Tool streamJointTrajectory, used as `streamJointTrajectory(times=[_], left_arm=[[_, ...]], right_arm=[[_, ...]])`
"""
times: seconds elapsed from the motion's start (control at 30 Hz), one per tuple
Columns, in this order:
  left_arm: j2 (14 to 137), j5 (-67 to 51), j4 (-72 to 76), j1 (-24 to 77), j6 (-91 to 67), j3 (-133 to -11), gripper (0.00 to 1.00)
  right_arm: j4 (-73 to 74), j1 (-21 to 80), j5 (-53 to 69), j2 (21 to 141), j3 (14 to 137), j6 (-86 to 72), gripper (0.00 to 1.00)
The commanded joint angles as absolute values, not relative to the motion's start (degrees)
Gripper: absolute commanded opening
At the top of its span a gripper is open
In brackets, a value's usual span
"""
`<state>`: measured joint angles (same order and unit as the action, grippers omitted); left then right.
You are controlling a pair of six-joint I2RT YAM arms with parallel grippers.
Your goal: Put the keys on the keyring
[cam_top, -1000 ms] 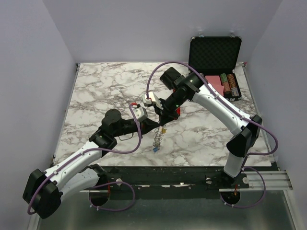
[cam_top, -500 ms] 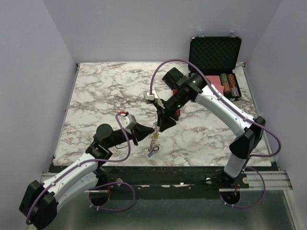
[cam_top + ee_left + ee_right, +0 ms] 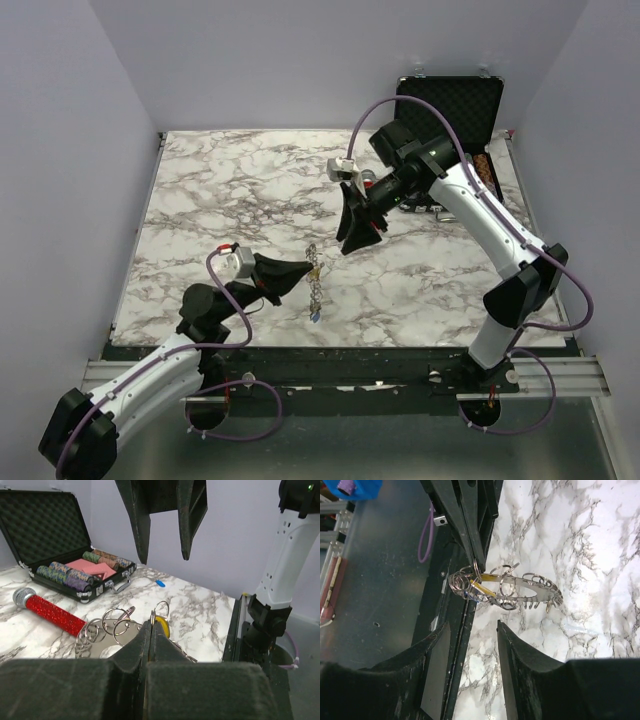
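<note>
The keyring (image 3: 315, 285) hangs from my left gripper (image 3: 308, 270), which is shut on one of its small wire loops (image 3: 161, 609). A yellow-headed key (image 3: 162, 626) sits right at the pinch, and it shows again as a yellow key (image 3: 482, 587) among the loops of the keyring (image 3: 530, 586) in the right wrist view. A blue-headed key (image 3: 315, 315) dangles at the ring's low end. My right gripper (image 3: 355, 240) is open and empty, up and to the right of the ring; its fingers (image 3: 142, 520) hang above the keyring (image 3: 100, 640). A small blue piece (image 3: 160, 583) lies on the marble.
A red cylinder with a silver cap (image 3: 50, 612) lies on the marble behind the ring. An open black case (image 3: 450, 110) with striped poker chips (image 3: 65, 574) stands at the back right. The table's near edge (image 3: 330, 348) is just below the ring.
My right gripper has opened, let go of the ring and moved up. The left gripper, still shut, has drawn the keyring to the left.
</note>
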<state>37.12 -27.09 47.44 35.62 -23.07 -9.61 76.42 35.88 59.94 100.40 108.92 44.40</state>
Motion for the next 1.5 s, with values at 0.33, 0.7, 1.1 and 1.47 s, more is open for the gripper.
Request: streamJointTrajectory(times=[0.33, 0.7, 1.1, 1.47], left_arm=[[37.4, -22.8, 67.8, 34.8, -30.8, -7.0, 0.00], [38.9, -21.4, 74.5, 34.4, -33.9, -6.5, 0.00], [45.7, -23.7, 86.0, 33.4, -38.7, -6.5, 0.00], [49.8, -24.7, 87.7, 32.7, -40.4, -8.6, 0.00]], right_arm=[[72.0, 33.1, 75.5, 95.5, 102.7, 41.0, 0.52], [69.0, 30.9, 81.7, 95.9, 104.8, 34.2, 0.52], [49.1, 30.8, 88.8, 94.4, 96.2, 11.9, 0.50], [45.8, 33.3, 74.6, 94.1, 95.7, 7.8, 0.38]])
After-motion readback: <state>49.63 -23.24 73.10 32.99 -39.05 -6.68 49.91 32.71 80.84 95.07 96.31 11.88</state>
